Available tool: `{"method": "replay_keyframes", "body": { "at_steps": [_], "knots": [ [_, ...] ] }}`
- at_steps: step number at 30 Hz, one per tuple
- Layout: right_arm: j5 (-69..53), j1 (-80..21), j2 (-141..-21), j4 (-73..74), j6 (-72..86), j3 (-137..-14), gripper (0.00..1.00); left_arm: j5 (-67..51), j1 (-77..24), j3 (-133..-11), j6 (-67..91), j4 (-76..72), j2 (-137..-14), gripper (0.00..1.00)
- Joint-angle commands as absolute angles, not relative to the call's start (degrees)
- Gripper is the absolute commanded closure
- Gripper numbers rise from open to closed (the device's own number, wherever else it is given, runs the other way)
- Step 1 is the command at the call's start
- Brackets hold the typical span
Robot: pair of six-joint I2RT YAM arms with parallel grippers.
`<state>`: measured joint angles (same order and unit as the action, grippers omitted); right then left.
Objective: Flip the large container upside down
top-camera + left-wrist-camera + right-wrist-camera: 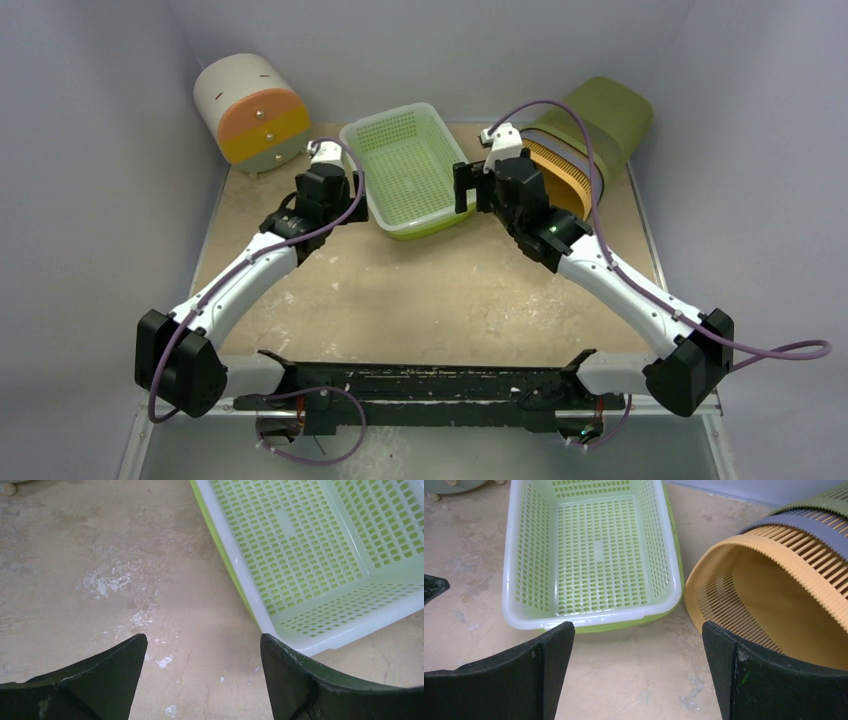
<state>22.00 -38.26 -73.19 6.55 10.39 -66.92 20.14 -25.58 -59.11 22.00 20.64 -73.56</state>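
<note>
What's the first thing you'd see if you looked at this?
A bright green basket sits empty at the middle back of the table, the left gripper and right gripper open beside it. An olive bin lies tipped over at back right, a white-and-orange drum at back left.

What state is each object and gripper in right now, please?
Green basket: upright, open side up, empty.
Nested slotted bins: lying on their side.
Round drawer unit: drawers shut.
Left gripper: open, holding nothing.
Right gripper: open, holding nothing.
</note>
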Motion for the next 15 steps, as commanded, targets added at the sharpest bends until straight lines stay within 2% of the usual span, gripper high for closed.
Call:
{"method": "replay_keyframes", "body": {
  "at_steps": [1,6,15],
  "knots": [
    [22.0,-38.6,-68.1,4.1,10.0,-65.0,0.0,21.6,-25.8,-58.7,22.6,18.8,-71.1,0.19],
    [24.9,-38.5,-63.5,0.0,7.4,-60.3,0.0,21.5,-25.8,-58.3,22.3,19.2,-70.3,0.19],
    [48.2,-38.1,-68.5,9.0,-0.6,-71.1,0.13,20.7,-25.8,-56.2,23.6,18.1,-68.5,0.19]
  ]
}}
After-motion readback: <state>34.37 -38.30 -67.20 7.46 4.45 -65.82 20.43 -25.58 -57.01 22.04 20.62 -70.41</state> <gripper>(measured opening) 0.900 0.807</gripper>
